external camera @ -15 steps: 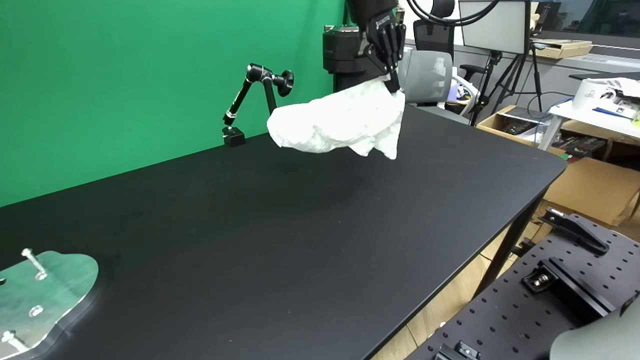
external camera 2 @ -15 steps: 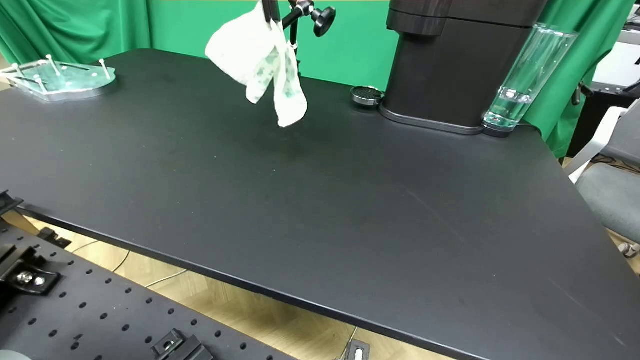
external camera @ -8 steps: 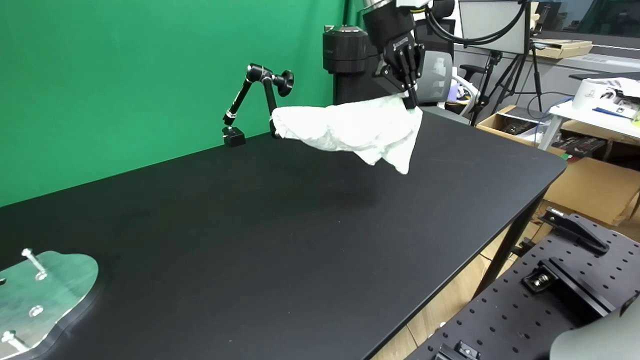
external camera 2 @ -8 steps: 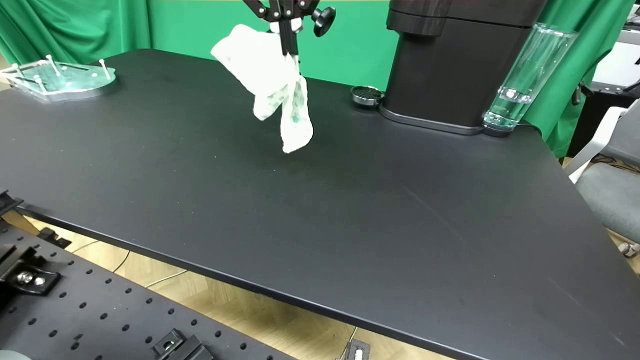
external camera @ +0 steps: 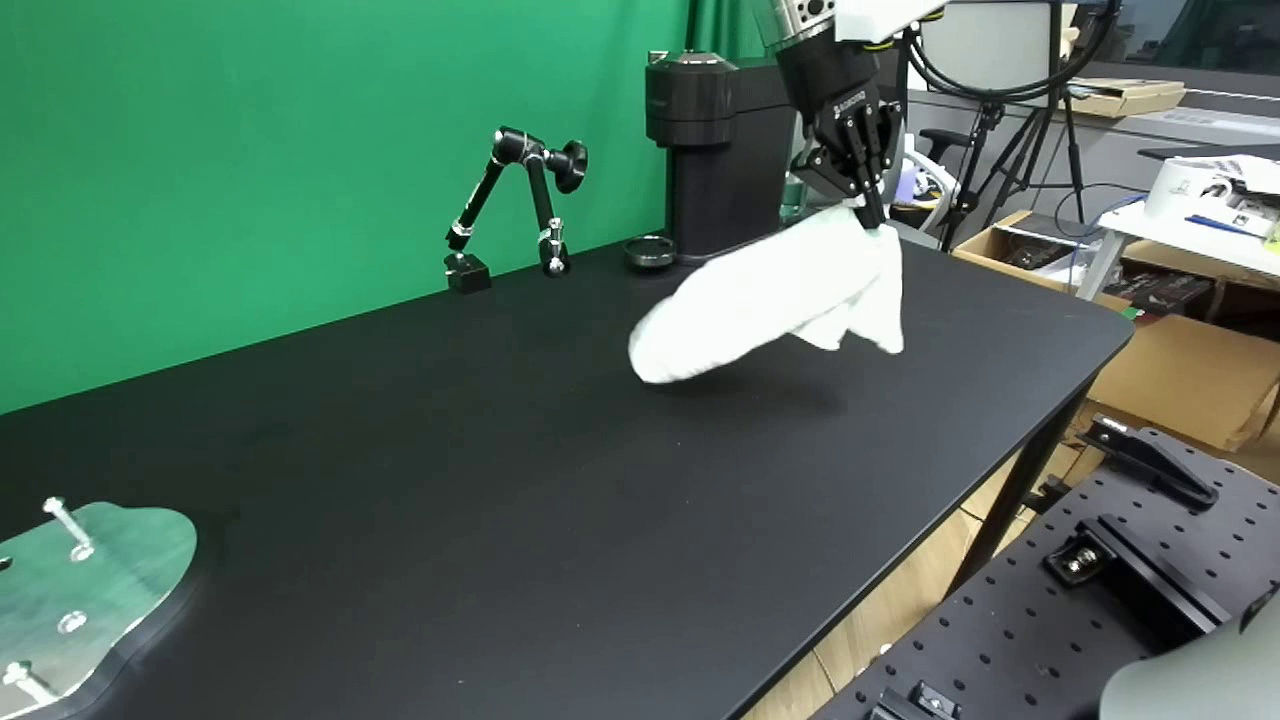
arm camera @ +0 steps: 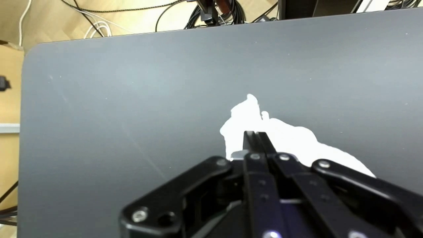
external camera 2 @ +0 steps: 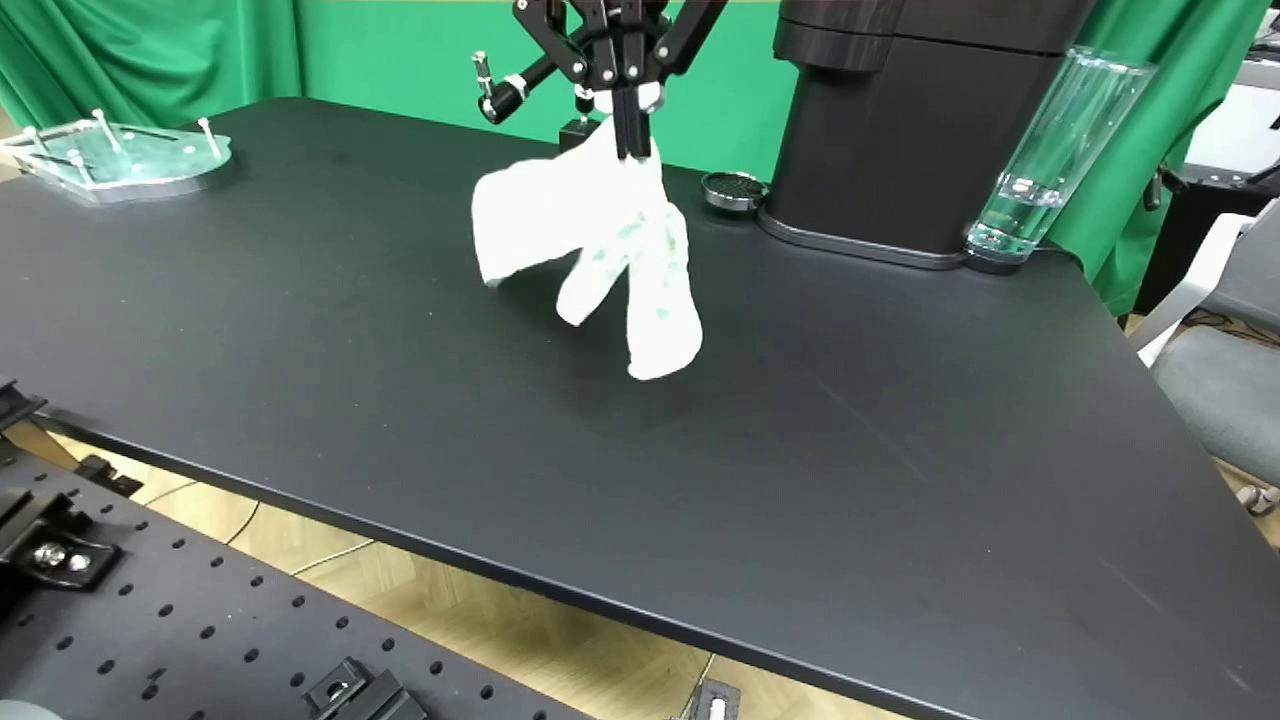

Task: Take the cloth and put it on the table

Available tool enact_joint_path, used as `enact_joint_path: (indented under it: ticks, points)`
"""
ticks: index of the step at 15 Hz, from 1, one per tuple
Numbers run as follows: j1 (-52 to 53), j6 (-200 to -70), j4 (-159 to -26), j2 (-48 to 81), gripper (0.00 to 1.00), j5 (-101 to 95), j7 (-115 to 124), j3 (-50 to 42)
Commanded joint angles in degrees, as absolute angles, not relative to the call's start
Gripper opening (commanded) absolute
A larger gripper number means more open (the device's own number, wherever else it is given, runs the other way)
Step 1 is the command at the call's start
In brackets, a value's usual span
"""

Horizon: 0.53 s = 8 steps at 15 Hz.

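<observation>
A white cloth (external camera: 770,300) with faint green spots hangs in the air above the black table (external camera: 480,520). It also shows in an exterior view (external camera 2: 545,210) and in the wrist view (arm camera: 294,138). My gripper (external camera: 872,222) is shut on the cloth's upper part, with its fingers pointing down; it also shows in an exterior view (external camera 2: 633,155). In the wrist view the gripper (arm camera: 256,133) has its two fingertips nearly together over the cloth. The cloth's loose ends droop close above the table (external camera 2: 750,520). The pinched fold is hidden between the fingers.
A black coffee machine (external camera 2: 920,130) with a clear water tank (external camera 2: 1060,150) stands at the back. A small round metal dish (external camera 2: 733,190) lies beside it. A jointed black stand (external camera: 525,150) is at the green wall. A clear plate with bolts (external camera: 110,570) lies at the table's far end.
My gripper has moved down and to the right in both exterior views, carrying the cloth. The cloth hangs lower, and its long end has swung downward, away from the jointed stand.
</observation>
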<state>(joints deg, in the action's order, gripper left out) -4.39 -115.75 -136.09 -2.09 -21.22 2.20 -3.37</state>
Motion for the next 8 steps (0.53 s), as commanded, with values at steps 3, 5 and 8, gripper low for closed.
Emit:
enact_joint_path:
  ticks: [3, 5, 8]
  points:
    - [-5.04, -117.75, -136.76, -1.09, 0.01, -22.47, 5.88, -4.21]
    - [-4.83, -118.75, -136.26, -0.13, 0.01, -22.27, 5.87, -4.13]
    - [-4.26, -121.42, -135.2, 2.02, 0.01, -21.74, 5.51, -3.72]
